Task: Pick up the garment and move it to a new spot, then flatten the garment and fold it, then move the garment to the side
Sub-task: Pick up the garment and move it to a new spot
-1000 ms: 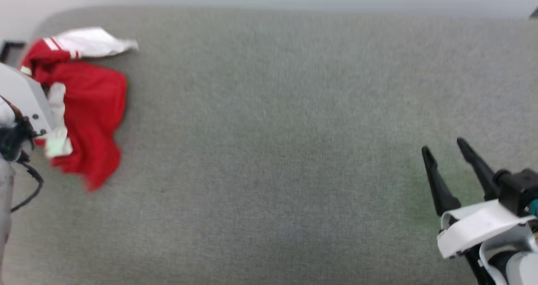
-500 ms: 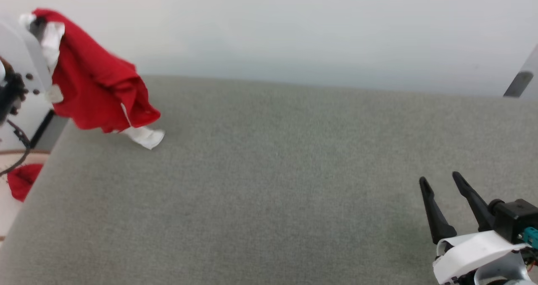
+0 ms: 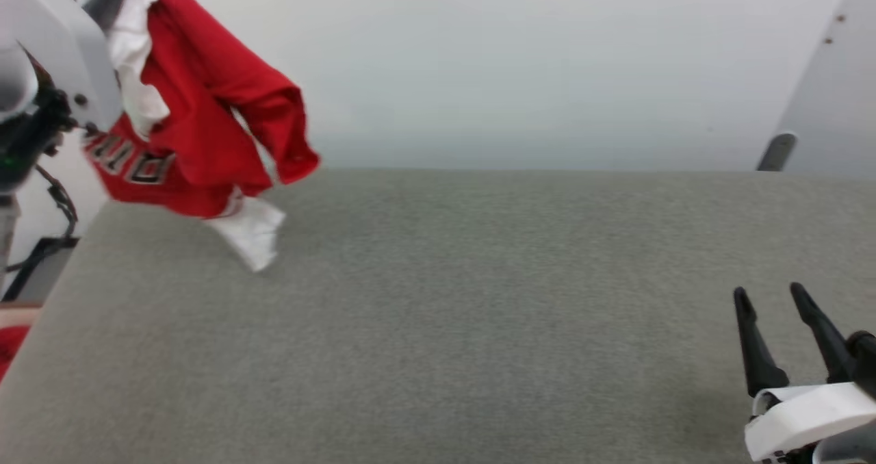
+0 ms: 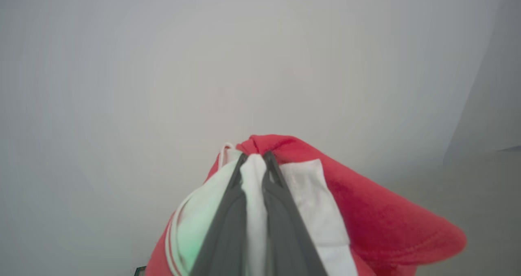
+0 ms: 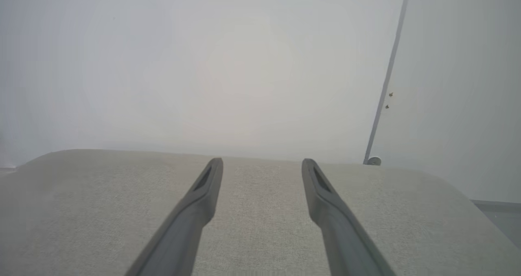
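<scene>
my right gripper [image 3: 768, 291] hovers over the near right corner of the grey fabric-covered table [image 3: 465, 327], dark fingers spread wide, empty. above the table's far left corner, my left gripper [image 4: 256, 156] pinches the red t-shirt with white sleeves [image 3: 205, 108], which hangs bunched.

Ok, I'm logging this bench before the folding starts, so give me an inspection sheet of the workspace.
Surface: grey fabric-covered table, flat, no stains seen.
Job's things: garment, red with white sleeves, hanging bunched in the air over the table's far left corner; whether its lowest white sleeve touches the table cannot be told.
Clutter: red cloth at the lower left, beyond the table's edge.
Grippers: left gripper shut on a white fold of the garment; right gripper open, holding nothing, over the table's near right.
Cables: dark cable hanging by the left arm.
Surroundings: pale wall behind; pale panel at the right.
</scene>
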Robot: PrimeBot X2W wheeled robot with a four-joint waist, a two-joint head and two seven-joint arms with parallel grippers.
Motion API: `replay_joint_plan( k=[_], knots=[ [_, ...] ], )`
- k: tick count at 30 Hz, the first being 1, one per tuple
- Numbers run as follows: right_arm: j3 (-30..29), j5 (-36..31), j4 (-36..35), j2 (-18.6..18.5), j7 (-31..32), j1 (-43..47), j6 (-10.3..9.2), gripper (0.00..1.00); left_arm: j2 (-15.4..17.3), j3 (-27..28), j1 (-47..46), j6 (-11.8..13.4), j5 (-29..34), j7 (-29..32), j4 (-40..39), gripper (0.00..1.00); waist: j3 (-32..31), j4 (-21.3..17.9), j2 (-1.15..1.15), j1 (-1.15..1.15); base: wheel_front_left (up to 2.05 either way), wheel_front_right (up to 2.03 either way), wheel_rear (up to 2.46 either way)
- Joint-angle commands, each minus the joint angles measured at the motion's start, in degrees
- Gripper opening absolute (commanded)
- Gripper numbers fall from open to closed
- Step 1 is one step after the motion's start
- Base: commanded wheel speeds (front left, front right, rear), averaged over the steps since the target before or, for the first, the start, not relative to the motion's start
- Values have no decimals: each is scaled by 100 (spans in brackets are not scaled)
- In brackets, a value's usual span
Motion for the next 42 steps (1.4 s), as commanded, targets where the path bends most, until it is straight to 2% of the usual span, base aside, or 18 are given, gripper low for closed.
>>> replay_joint_plan(
  k=[1, 10, 17, 25, 29, 42],
  knots=[
    [-38, -42, -30, 0, -15, 48, -1, 100, 31, 12, 107, 47, -57, 38, -136, 0, -15, -244, 0, 0, 0, 0, 0],
    [-387, -227, -243, 34, 131, 132, -1, 100, -50, -20, 672, 323, -331, 352, -1213, 0, 119, -891, 0, 0, 0, 0, 0],
    [-489, -291, -201, 84, 129, 124, -1, 100, -369, -237, 955, 450, -453, 422, -1808, 0, 302, -1290, 0, 0, 0, 0, 0],
    [-494, -267, -65, 212, -12, 24, -1, 100, -797, -491, 826, 527, -486, 457, -2165, 0, 622, -1524, 0, 0, 0, 0, 0],
    [-433, -254, 36, 296, -92, -38, -1, 100, -855, -590, 888, 473, -440, 416, -2143, 0, 820, -1583, 0, 0, 0, 0, 0],
    [-352, -191, 430, 314, -316, -286, -2, 100, -567, -753, 1748, 164, -521, 81, -1416, 0, 1191, -1590, 0, 0, 0, 0, 0]
  ],
)
